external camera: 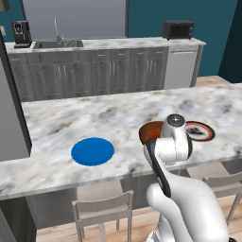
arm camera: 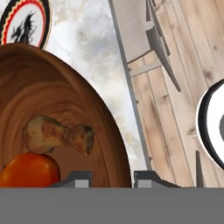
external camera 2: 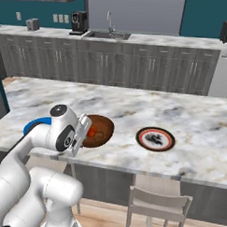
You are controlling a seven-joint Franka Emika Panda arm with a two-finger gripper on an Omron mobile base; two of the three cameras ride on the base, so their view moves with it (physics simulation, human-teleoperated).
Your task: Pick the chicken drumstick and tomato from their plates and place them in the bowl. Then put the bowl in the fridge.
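Observation:
The brown wooden bowl (arm camera: 65, 87) rests on the marble island near its front edge, also seen as the bowl (external camera: 149, 131) and the bowl (external camera 2: 101, 129). Inside it lie the chicken drumstick (arm camera: 54, 133) and, beside it, the tomato (arm camera: 28, 170), whose red shows over the rim (external camera 2: 91, 131). My gripper (arm camera: 113, 178) straddles the bowl's near rim, one finger inside and one outside, closed onto the wall. The blue plate (external camera: 92, 151) is bare to the bowl's left. The brown-rimmed plate (external camera 2: 155, 138) lies bare to its right.
The fridge's grey side (external camera: 10, 123) stands at the island's left end. Wooden chairs (external camera: 101, 208) (external camera 2: 158, 201) are tucked under the island's front edge. The back counter holds a sink (external camera: 57, 44), a coffee machine (external camera: 21, 33) and a microwave (external camera: 177, 29).

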